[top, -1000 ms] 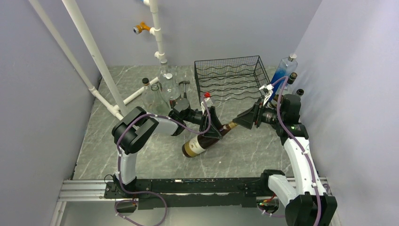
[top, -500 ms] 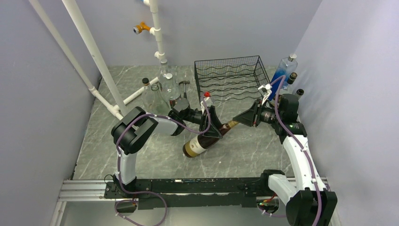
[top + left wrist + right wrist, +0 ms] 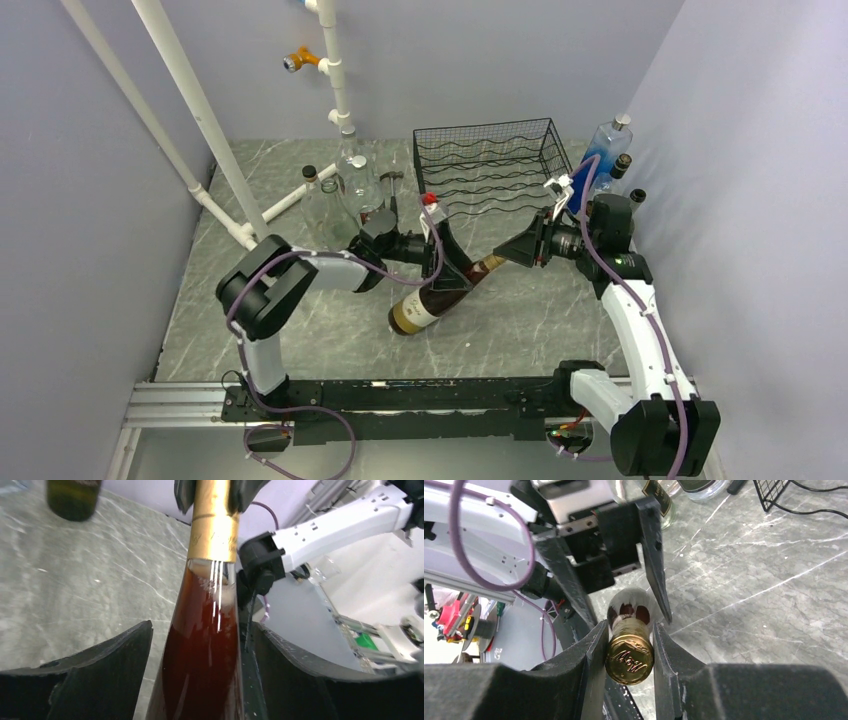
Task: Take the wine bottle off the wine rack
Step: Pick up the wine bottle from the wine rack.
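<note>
Amber glass with a gold foil neck: that is the wine bottle [image 3: 432,300], and from the overhead camera I see it out of the wine rack [image 3: 490,160], in front of the rack's near side and apart from its wires. It slants across the grey marbled table [image 3: 300,330], with the labelled base low towards the arms and the neck raised towards the right. I cannot tell whether the base touches the table.

My right gripper [image 3: 512,252] is clenched on the top of the neck. In its wrist camera both black fingers [image 3: 574,680] press against the foil cap from either side, and the embossed end of the cap faces the lens.

My left gripper [image 3: 452,272] straddles the bottle lower down, near the shoulder. In its wrist view the fingers [image 3: 100,670] stand on either side of the amber body with a slim gap at each edge, so I read it as released and not pinching the glass. The right wrist camera shows the same spread of those jaws around the shoulder.

Behind the left arm, a cluster of clear glass bottles [image 3: 340,190] stands beside the white pipes [image 3: 195,100]. A blue-tinted bottle [image 3: 600,150] stands against the right wall, just beside the rack's far corner.
</note>
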Motion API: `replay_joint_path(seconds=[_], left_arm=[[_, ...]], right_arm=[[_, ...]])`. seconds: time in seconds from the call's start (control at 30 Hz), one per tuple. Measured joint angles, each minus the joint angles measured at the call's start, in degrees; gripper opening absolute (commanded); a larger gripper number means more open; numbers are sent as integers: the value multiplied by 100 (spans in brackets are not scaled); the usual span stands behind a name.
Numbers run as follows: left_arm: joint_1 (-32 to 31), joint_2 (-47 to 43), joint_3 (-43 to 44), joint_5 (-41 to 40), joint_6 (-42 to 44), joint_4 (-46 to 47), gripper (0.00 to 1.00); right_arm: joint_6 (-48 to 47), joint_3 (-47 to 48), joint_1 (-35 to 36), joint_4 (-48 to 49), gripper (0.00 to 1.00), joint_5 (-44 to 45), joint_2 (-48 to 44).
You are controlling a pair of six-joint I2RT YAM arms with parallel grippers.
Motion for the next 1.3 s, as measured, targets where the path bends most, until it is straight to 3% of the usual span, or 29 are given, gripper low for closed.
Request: replay_joint_path(seconds=[0.17,0.63,0.9,1.17,1.3], left_arm=[[39,-789,-238,-638,588,-535,99],[-22,-2358,-927,-2728,2194,-2330,99],[-892,-3633,-1005,-3989,3464,-3171,100],[-1674,-3314,-566,-5318,3995,-4059,97],[-1862,-3042,-205,-5877,4000,-4448,83]], right_arm=[[-28,72,-4,-179,0,70,87],[-238,459,363,-509,0,391,243],[-463,824,824,-728,0,748,343],[-737,1268,1325,-994,0,1069,527],[-850,1427,1499,-1058,0,1158,632]])
